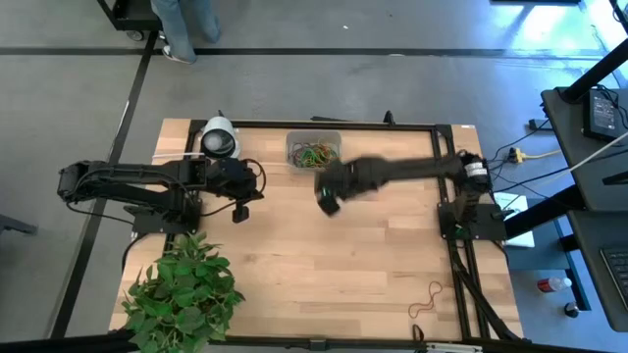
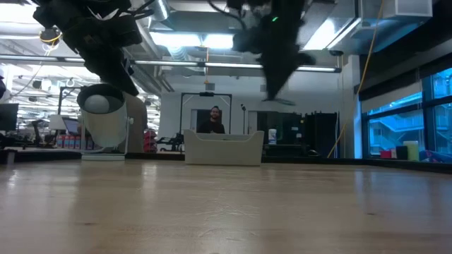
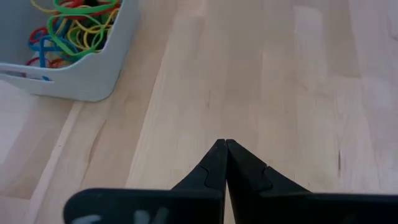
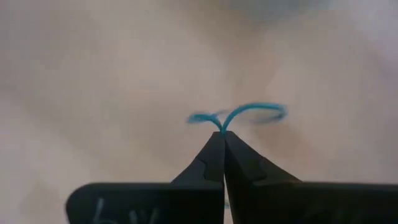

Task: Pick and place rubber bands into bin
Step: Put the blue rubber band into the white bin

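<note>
The bin (image 1: 313, 151) stands at the table's far middle with several coloured rubber bands (image 1: 315, 154) inside; it also shows in the left wrist view (image 3: 68, 68) and in the low view (image 2: 223, 149). My right gripper (image 1: 328, 204) hangs above the table just near of the bin, shut on a blue rubber band (image 4: 239, 116). My left gripper (image 1: 238, 212) is shut and empty, above the table left of the bin. A tan band (image 1: 428, 299) lies near the table's near right corner. My right gripper pinches the blue rubber band between its two fingertips at a point on the loop (image 4: 222, 129). Two small lobes of the band stick out past the tips, one to each side. The band is lifted clear of the table.
A round white-and-black lamp-like device stands at the far left. A green leafy plant (image 1: 184, 292) fills the near left corner. A black frame (image 1: 451, 196) runs along the table's far and right edges. A person shows in the room behind (image 2: 214, 120).
</note>
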